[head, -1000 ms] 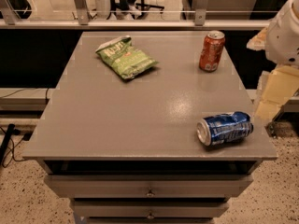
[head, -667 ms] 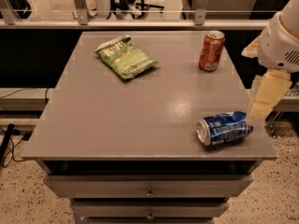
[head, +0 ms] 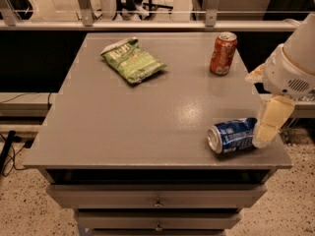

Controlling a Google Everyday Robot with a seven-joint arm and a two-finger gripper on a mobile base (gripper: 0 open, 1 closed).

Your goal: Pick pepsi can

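The pepsi can [head: 232, 135], blue with white markings and a silver top, lies on its side near the front right corner of the grey table [head: 147, 117], with its top facing left. My gripper [head: 266, 132] hangs from the white arm at the right edge of the view, its cream tip right against the can's right end, at the table's right edge. I cannot see any grasp on the can.
An orange-red can [head: 223, 53] stands upright at the back right of the table. A green chip bag [head: 131, 60] lies at the back left centre. Drawers [head: 157, 200] sit under the tabletop. A railing runs behind the table.
The arm has come down and leftward, bringing the gripper from beside the table's right edge to the can's right end. The can has not moved.
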